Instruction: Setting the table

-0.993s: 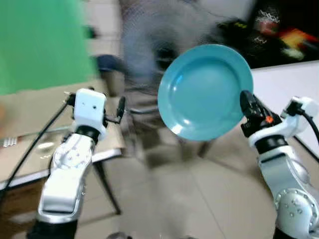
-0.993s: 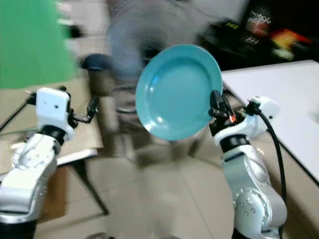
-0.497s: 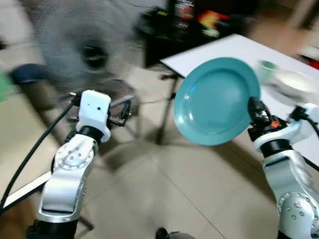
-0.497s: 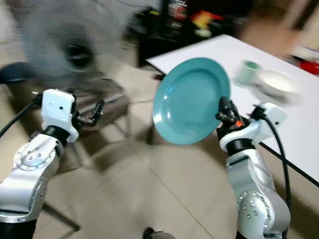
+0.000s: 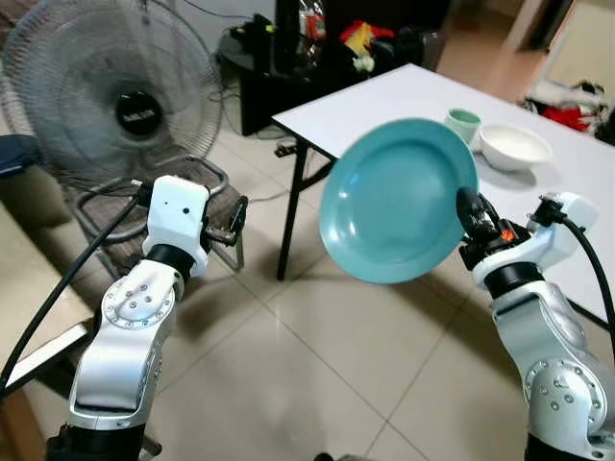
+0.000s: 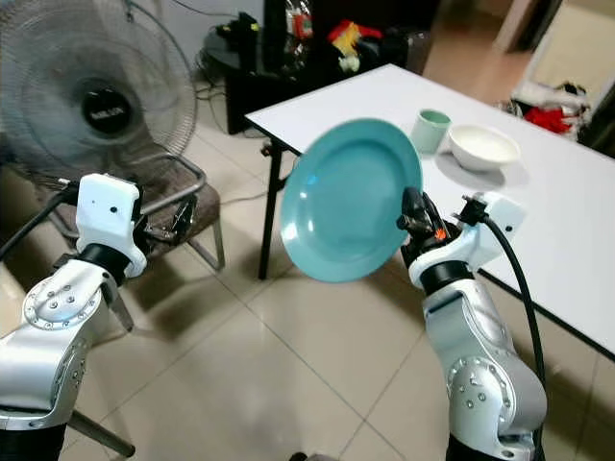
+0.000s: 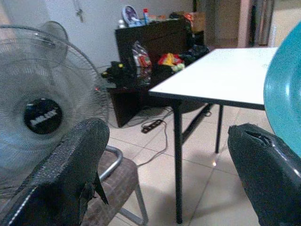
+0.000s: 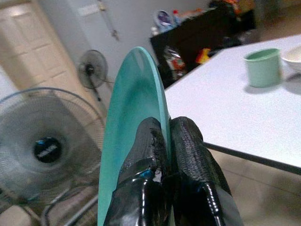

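A teal plate (image 5: 399, 200) is held upright in the air, its face turned toward me, with my right gripper (image 5: 468, 209) shut on its right rim. The right wrist view has the two black fingers (image 8: 186, 155) pinching the plate's edge (image 8: 129, 122). Behind the plate a white table (image 5: 404, 96) carries a pale green cup (image 5: 463, 124) and a white bowl (image 5: 515, 146). My left gripper (image 5: 237, 213) is raised at the left, open with nothing in it; its fingers (image 7: 70, 169) stand wide apart in the left wrist view.
A large standing fan (image 5: 115, 91) is at the back left, with a metal-framed chair (image 5: 207, 206) below it. A dark cabinet (image 5: 317, 48) with clutter stands behind the table. Tiled floor (image 5: 317, 375) lies open between me and the table.
The camera has swung right: the white table with cup and bowl has come further into view and sharpened. The plate stays in my right gripper; both arms keep their pose.
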### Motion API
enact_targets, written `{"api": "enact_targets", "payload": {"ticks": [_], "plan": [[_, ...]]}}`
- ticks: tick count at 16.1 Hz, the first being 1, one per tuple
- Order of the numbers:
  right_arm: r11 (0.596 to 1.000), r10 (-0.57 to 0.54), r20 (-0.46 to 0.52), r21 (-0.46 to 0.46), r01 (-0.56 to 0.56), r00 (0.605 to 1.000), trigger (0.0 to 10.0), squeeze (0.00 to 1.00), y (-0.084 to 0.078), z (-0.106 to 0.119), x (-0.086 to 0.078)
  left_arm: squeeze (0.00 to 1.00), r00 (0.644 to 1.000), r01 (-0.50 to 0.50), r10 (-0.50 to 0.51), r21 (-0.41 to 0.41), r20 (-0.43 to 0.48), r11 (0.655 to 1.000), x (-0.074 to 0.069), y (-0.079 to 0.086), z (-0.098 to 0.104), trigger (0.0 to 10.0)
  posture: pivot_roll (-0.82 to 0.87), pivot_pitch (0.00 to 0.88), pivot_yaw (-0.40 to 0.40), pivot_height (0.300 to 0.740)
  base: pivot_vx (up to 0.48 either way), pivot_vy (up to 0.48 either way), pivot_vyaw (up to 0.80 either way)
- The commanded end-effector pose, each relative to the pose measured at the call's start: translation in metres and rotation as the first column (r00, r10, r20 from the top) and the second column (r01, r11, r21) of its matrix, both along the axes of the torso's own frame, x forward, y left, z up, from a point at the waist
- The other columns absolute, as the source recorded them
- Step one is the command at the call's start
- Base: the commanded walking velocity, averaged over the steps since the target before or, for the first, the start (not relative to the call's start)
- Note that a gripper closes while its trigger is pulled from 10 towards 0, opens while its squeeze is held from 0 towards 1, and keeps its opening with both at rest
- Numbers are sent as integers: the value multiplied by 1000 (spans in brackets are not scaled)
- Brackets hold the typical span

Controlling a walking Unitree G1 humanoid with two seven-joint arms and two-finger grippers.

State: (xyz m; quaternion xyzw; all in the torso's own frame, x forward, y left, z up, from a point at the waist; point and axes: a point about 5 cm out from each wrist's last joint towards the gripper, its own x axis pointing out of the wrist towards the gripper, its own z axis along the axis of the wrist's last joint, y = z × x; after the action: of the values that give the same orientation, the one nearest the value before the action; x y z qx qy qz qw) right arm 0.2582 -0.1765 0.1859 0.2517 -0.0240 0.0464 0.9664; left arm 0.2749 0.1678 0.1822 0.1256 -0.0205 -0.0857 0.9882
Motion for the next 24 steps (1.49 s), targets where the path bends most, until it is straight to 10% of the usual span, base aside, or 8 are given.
{"api": "enact_targets", "payload": {"ticks": [1, 24], "plan": [[1000, 22, 34, 13, -23, 999, 10000, 0, 2, 5, 2, 0, 1000, -6, 6, 0, -7, 1000, -3, 1, -1, 10000, 80, 0, -90, 740, 0, 0, 0], [997, -55, 6, -49, 55, 998, 10000, 0, 2, -10, -4, 0, 997, 76, -76, 19, -31, 997, 20, -3, 2, 10000, 13, 0, 9, 740, 266, 0, -138]]}}
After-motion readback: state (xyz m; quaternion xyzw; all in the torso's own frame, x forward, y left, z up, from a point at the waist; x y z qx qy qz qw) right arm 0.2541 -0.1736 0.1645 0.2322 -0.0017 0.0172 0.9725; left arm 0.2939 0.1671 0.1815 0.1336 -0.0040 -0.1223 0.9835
